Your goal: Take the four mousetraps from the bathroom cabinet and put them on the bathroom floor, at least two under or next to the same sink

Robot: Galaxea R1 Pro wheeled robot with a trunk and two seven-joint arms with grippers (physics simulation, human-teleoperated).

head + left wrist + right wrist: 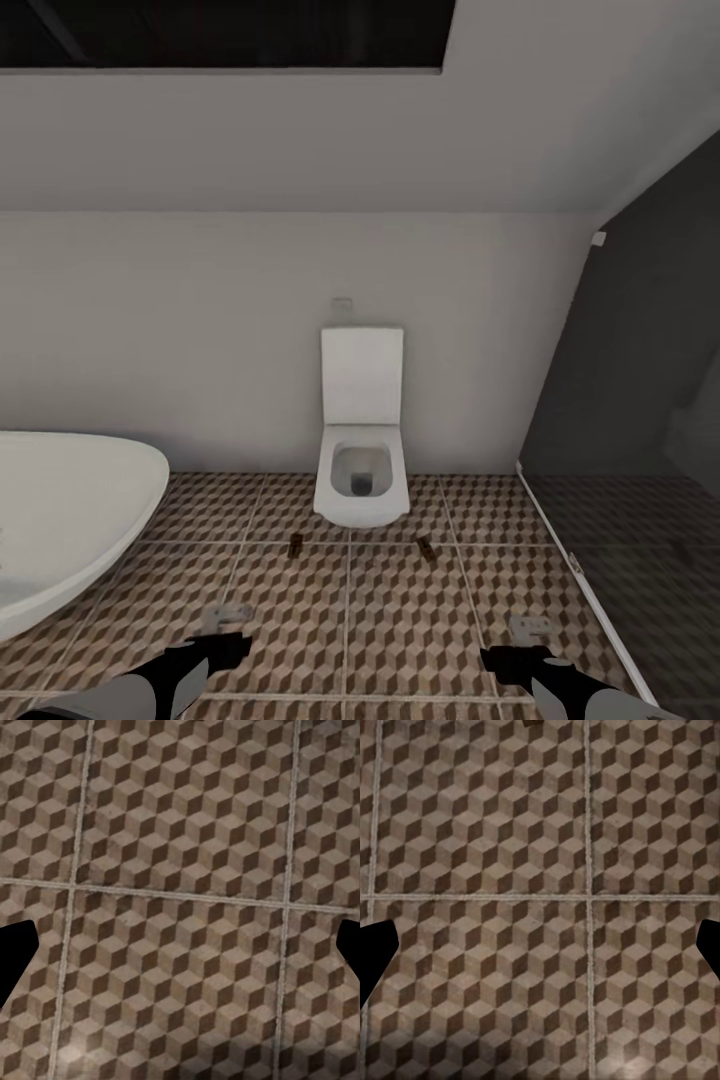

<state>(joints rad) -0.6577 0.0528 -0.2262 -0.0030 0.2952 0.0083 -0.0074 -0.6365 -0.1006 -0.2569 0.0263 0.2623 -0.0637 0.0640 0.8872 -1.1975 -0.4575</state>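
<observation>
Head view: two mousetraps [296,546] on floor [300,620] by toilet [360,480]; both end effectors, left [228,616] and right [530,630], released and empty; traps lie far from sink [70,520], risking failure.

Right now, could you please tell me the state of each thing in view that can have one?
Left mousetrap: lying on the bathroom floor, before the toilet.
Right mousetrap: lying on the floor, too.
Toilet: lid up.
Left gripper: open, empty.
Right gripper: open, empty.
</observation>
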